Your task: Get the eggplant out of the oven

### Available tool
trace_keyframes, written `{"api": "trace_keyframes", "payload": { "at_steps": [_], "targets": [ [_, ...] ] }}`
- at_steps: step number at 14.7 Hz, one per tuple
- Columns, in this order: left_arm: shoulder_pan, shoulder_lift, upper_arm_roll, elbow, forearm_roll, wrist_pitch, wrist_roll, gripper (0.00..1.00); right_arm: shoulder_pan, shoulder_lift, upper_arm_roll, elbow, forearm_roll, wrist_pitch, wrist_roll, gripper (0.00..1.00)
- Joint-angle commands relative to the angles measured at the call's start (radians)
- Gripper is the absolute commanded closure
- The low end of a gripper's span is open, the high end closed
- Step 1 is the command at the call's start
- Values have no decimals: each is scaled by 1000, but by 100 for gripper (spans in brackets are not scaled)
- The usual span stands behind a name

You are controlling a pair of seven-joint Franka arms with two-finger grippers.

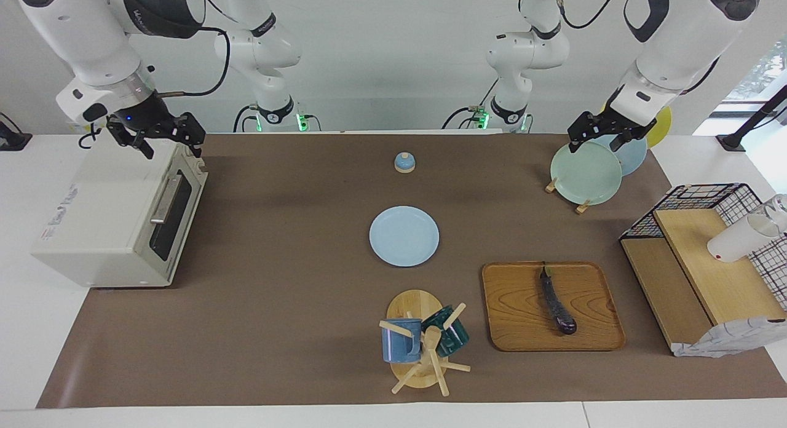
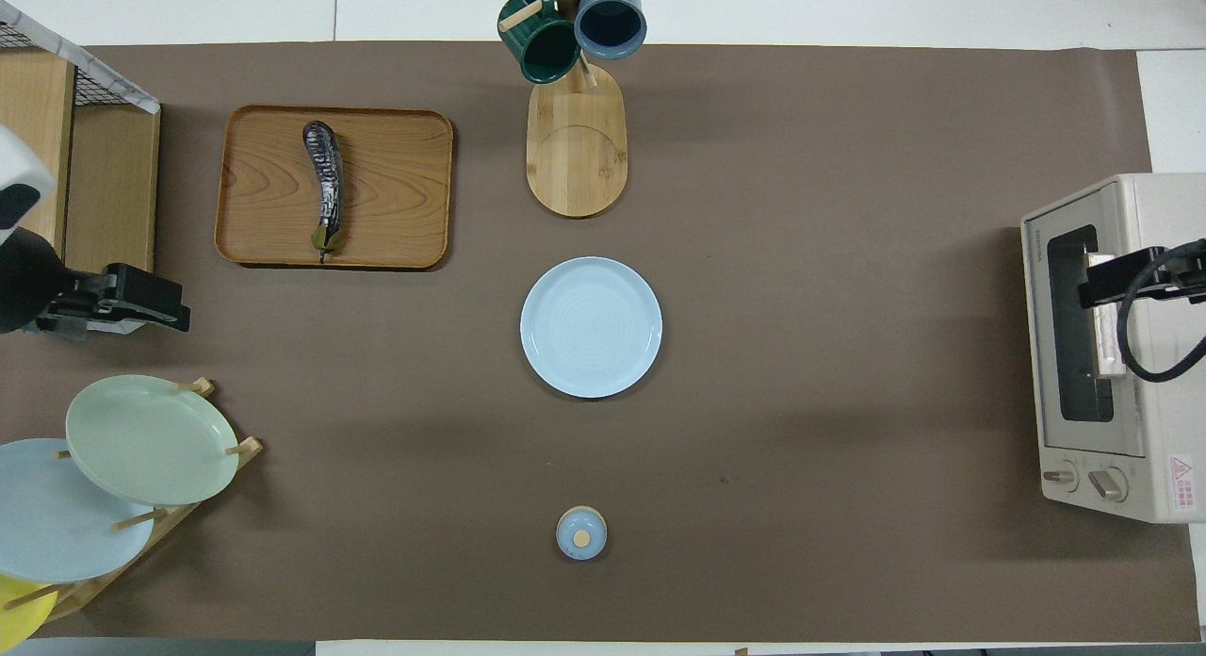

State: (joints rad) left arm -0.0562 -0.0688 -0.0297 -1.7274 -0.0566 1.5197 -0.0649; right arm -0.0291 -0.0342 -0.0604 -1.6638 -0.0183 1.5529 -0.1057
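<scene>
— Purple-black and slim, the eggplant (image 1: pixel 557 303) lies crosswise on the wooden tray (image 1: pixel 522 329), at the lower right of the facing view. Where is the oven?

— The oven (image 1: pixel 104 225) stands at the left edge of that view, on the right arm's end of the bench (image 1: pixel 276 329), with its glass door shut and the bar handle facing the middle. The eggplant is well apart from it.

— And the claws?

— The right claw (image 1: pixel 165 142) hangs over the oven's top edge, just above the door. Its fingers are spread wide and hold nothing. The left claw (image 1: pixel 605 134) is at the upper right of the facing view, over the green plate (image 1: pixel 584 173) in the plate rack; whether its fingers are apart I cannot tell.

— What else is on the bench?

— At centre, a light blue plate (image 1: pixel 404 236). Above it in the facing view, a small blue knob-topped lid (image 1: pixel 404 162). Below it, a mug tree (image 1: pixel 418 348) with a blue mug (image 1: pixel 401 340) and a dark green mug (image 1: pixel 452 332). At the right edge, a wire basket with wooden shelves (image 1: pixel 695 274).
</scene>
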Motion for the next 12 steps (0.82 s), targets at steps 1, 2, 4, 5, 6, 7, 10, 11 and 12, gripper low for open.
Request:
{"api": "trace_keyframes", "payload": {
  "at_steps": [1,2,4,5,6,7,10,11,12],
  "targets": [
    [-7,-22,7,-48,4,37,-6,0,-6,-18,2,-24,24,15,11,0],
    [-13,10,22,16,4,-5,-6,0,-6,-18,2,-24,26,16,12,0],
    [-17,66,24,158,6,-122,-6,0,-6,-18,2,-24,26,15,11,0],
    [-17,69,22,163,9,-128,-6,0,-6,-18,2,-24,26,16,12,0],
    [-17,64,22,148,14,-118,-7,0,-6,-18,2,-24,24,15,12,0],
    [-17,57,22,128,14,-98,-7,0,-6,-18,2,-24,26,15,12,0],
    [-17,55,21,124,14,-90,-10,0,-6,-18,2,-24,24,15,12,0],
    [-17,55,21,124,14,-90,-10,0,-6,-18,2,-24,24,15,12,0],
    [-14,53,19,124,14,-90,-7,0,-6,-18,2,-24,24,15,11,0]
  ]
}}
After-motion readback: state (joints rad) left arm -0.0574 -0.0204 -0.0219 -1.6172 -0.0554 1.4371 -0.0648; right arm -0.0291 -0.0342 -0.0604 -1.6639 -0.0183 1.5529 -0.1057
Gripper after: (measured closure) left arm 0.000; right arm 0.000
